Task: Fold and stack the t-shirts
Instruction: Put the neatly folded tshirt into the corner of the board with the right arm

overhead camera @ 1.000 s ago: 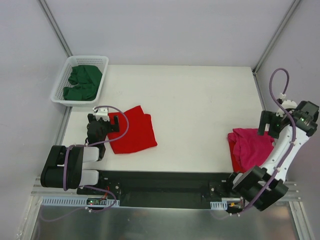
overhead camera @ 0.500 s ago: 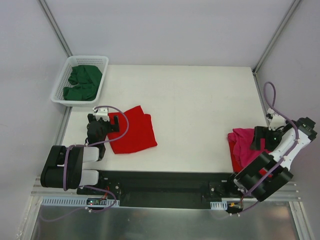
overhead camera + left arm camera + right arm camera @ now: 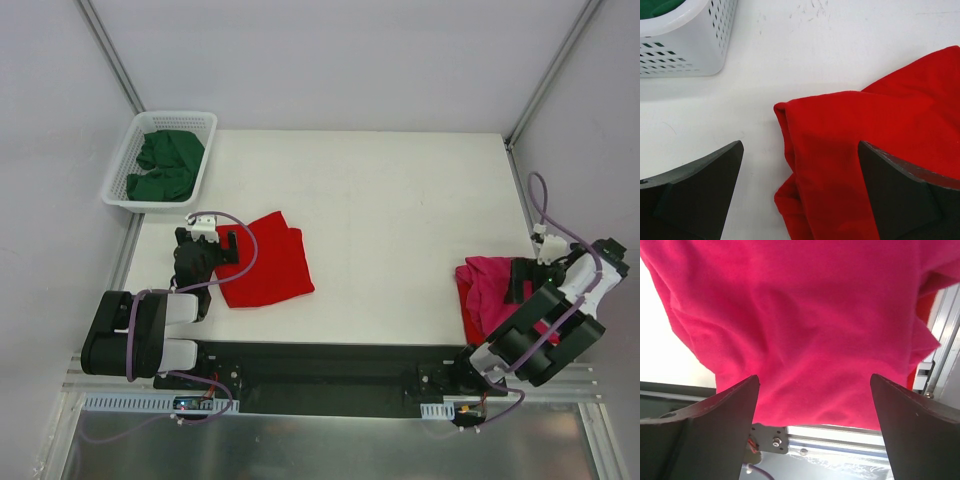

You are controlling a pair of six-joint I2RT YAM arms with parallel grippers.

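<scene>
A bright red t-shirt (image 3: pixel 268 265) lies crumpled at the left front of the table. My left gripper (image 3: pixel 222 248) hovers open over its left edge. In the left wrist view the red t-shirt (image 3: pixel 865 140) fills only the right part of the space between the fingers of the left gripper (image 3: pixel 800 150), untouched. A magenta-pink t-shirt (image 3: pixel 488 290) lies bunched at the right front. Open above it is my right gripper (image 3: pixel 520 282). The right wrist view has the magenta t-shirt (image 3: pixel 800 315) under the wide-apart fingers of the right gripper (image 3: pixel 815 377). Dark green t-shirts (image 3: pixel 165 165) lie in the basket.
The white lattice basket (image 3: pixel 120 172) stands at the back left, its corner (image 3: pixel 685 55) close to my left gripper. A black strip and a metal rail (image 3: pixel 840 437) run along the table's near edge, just past the magenta shirt. Grey walls close in both sides.
My right arm has folded down and drawn toward the near edge, bringing its gripper low over the magenta t-shirt. The left arm and the red t-shirt have not moved.
</scene>
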